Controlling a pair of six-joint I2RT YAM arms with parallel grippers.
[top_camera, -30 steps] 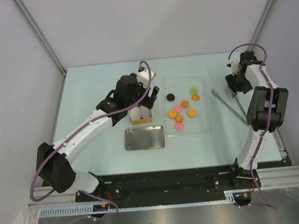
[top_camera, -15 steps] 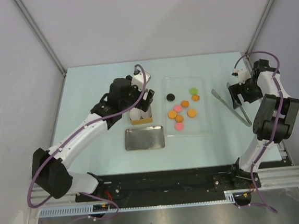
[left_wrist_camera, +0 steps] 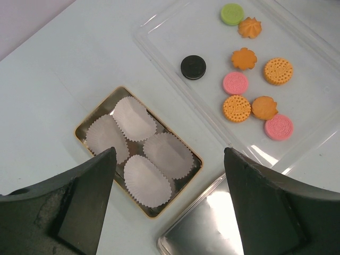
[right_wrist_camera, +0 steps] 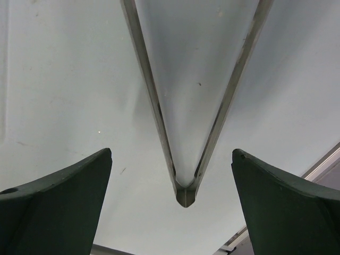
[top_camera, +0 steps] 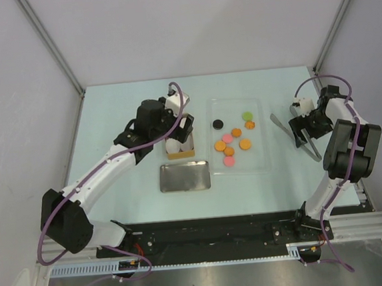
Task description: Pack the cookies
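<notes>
Top external view, asks the first: where are the cookies (top_camera: 231, 143)?

The second: They lie loose in the clear tray (top_camera: 265, 166) at mid-table, apart from the tin (top_camera: 180, 154) of paper cups (left_wrist_camera: 138, 151) to its left.

First: How would they handle?

Second: Probably light, thin and brittle. They are best pinched gently across the rim, never pressed on the face. The steel tongs (top_camera: 290, 131) look springy and slick, so a hold midway along their arms seems wise.

First: And the grippers?

Second: The left gripper (left_wrist_camera: 169, 154) hovers wide open over the tin, holding nothing. The right gripper (right_wrist_camera: 171, 154) is spread fully, astride the tongs' hinge end without touching them.

First: What changed?

Second: A second ago the right gripper stood higher in the frame, half closed. It has dropped over the tongs and opened. The left arm drew back slightly.
</notes>
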